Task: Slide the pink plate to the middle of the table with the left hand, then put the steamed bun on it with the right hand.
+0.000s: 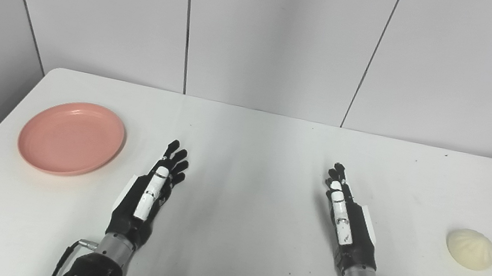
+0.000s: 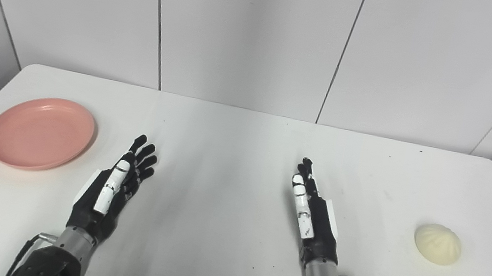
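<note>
The plate (image 1: 71,138) is plain salmon pink. The steamed bun (image 1: 470,249) is cream-white with fine pleat lines fanning from its top. Each hand, left (image 1: 148,194) and right (image 1: 346,220), is black with a white thumb. The tabletop (image 1: 252,159) is white, faintly speckled; wall panels (image 1: 283,34) are pale grey.

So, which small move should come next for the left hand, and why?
Probably move the left hand leftward to the pink plate. The plate lies at the table's left side, untouched, and both hands are open; the steamed bun waits beside the right hand.
</note>
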Controlling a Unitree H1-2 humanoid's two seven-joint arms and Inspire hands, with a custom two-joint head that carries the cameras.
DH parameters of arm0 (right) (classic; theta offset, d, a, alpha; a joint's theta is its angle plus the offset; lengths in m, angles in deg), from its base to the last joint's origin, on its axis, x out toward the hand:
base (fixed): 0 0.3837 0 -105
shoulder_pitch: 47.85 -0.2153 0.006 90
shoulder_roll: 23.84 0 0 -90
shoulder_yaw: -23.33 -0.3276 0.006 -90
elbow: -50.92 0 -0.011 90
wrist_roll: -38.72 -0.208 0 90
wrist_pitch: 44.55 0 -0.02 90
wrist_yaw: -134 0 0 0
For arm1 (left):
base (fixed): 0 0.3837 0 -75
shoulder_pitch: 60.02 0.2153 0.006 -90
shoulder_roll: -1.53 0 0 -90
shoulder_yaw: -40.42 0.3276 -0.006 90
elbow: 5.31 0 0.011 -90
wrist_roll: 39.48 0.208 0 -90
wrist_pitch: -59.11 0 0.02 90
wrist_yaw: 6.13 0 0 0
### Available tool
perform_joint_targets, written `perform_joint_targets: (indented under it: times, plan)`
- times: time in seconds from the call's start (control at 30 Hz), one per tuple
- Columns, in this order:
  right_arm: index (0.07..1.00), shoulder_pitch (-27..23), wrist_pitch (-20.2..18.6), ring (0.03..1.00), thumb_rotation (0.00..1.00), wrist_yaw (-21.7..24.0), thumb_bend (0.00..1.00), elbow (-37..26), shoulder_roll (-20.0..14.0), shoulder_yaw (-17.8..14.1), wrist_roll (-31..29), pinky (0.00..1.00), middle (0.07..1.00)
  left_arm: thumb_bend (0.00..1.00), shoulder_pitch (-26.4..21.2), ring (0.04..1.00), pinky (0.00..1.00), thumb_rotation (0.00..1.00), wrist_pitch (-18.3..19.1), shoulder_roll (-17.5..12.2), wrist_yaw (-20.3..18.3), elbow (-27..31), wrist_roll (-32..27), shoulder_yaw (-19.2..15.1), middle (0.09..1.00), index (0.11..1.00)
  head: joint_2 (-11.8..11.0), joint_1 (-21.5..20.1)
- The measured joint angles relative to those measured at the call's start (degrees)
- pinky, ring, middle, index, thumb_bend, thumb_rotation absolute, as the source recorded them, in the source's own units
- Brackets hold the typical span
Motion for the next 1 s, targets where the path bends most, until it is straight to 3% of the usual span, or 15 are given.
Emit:
perform_joint_targets:
  times: [0.27, 1.0]
  plan:
    - [1.000, -0.3, 0.5, 1.000, 1.00, 3.2, 0.11, 1.3, -1.8, -1.0, -3.3, 1.00, 1.000, 0.43, -2.8, 0.978, 0.97, 1.00, -1.7, 1.2, 1.0, -4.0, 2.5, 0.3, 0.990, 0.994, -2.5, 7.3]
    - [1.000, -0.5, 1.2, 1.000, 1.00, 4.8, 0.09, 1.6, -1.9, -1.5, -3.9, 1.00, 1.000, 0.42, -5.8, 0.970, 0.97, 1.00, -5.0, 2.0, 2.0, -8.1, 4.9, 0.6, 0.982, 0.985, -2.8, 8.5]
